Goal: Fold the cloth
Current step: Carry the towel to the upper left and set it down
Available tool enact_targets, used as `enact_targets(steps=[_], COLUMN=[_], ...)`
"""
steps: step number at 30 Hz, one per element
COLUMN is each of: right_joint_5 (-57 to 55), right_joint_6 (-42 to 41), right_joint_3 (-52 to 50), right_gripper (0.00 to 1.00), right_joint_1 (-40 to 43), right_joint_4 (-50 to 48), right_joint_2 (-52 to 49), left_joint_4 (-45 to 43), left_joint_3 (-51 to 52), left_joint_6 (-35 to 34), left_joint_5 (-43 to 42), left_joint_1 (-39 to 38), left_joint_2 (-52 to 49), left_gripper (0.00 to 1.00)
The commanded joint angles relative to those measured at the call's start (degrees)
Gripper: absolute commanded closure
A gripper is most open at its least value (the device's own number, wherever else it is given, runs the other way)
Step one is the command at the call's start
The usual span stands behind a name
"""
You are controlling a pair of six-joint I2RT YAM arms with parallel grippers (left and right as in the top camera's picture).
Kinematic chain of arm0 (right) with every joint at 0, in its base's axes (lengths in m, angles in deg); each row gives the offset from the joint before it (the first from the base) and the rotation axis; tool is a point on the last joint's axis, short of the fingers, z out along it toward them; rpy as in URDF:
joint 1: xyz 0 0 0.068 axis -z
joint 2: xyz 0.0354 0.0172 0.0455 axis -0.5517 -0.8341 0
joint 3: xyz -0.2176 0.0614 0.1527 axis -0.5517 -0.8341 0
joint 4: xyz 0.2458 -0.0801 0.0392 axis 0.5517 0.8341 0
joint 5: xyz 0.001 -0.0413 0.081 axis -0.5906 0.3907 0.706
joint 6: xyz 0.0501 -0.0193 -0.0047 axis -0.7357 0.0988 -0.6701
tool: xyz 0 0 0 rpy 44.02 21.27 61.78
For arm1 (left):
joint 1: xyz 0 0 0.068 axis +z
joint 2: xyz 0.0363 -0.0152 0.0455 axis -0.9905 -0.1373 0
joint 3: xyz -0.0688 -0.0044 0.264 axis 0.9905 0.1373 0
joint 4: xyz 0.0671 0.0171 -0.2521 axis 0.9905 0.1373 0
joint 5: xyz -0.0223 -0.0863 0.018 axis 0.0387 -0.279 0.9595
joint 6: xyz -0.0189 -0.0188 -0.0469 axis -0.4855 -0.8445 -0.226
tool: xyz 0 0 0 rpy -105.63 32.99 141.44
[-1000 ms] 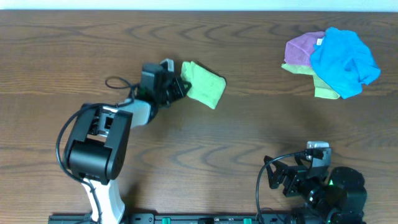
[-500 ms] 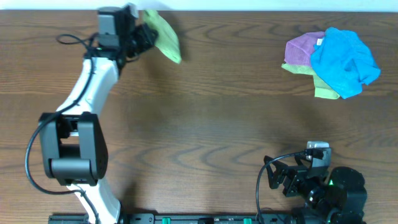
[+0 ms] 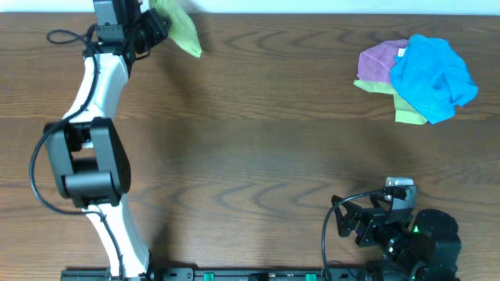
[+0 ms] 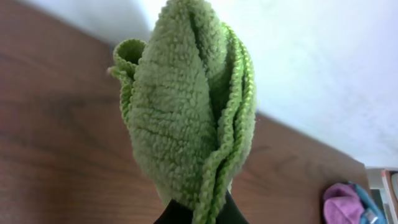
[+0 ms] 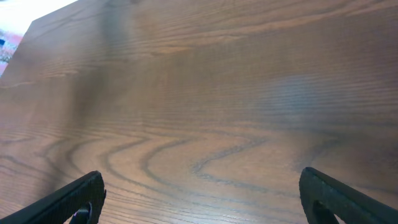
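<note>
Two robot arms work at a dark wood-grain table. At the near right edge, the right gripper is held up beside its own base, well apart from every cloth. Its wrist camera shows the two black fingers spread wide with only bare wood between them.

From the near left side, the white-and-black left arm stretches up the left side of the table to its far edge.

Farther back on the right, three cloths lie in a loose pile. A bright blue cloth is heaped on top, a purple cloth shows from under its left side, and narrow yellow-green strips show along the pile's near edge.

At the far left corner, against the white strip beyond the table, the left gripper is clamped on the cloth. Its wrist camera shows dark fingertips pinching the lime-green microfibre from below. The cloth stands out from the grip, bunched into several lengthwise layers with its stitched edges stacked along the right side. Brown tabletop and a pale wall lie behind it. Whether any part of the cloth touches the table cannot be told. It is well apart from the pile on the right.
</note>
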Motion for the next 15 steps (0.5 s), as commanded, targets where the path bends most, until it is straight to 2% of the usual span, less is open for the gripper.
enact_targets(steps=[1,7,15], right_joint_5=[0.04,0.04,0.04], right_joint_6=[-0.61,-0.59,-0.61], right_joint_3=[-0.35,-0.35,-0.35], right_gripper=[0.01,0.01,0.01], right_joint_1=[0.31,0.31,0.31], right_joint_4=[0.00,0.00,0.00], right_joint_2=[0.44,0.44,0.44], left_joint_4=[0.96,7.43,13.05], left_joint_3=[-1.38,-1.36,-1.33], left_joint_6=[1.18,4.52,8.76], left_joint_5=[-4.15,-4.52,0.55], left_joint_1=[1.09,2.10,4.37], left_joint_2=[-3.48,-7.02,-7.98], left_gripper=[0.94,0.94,0.94])
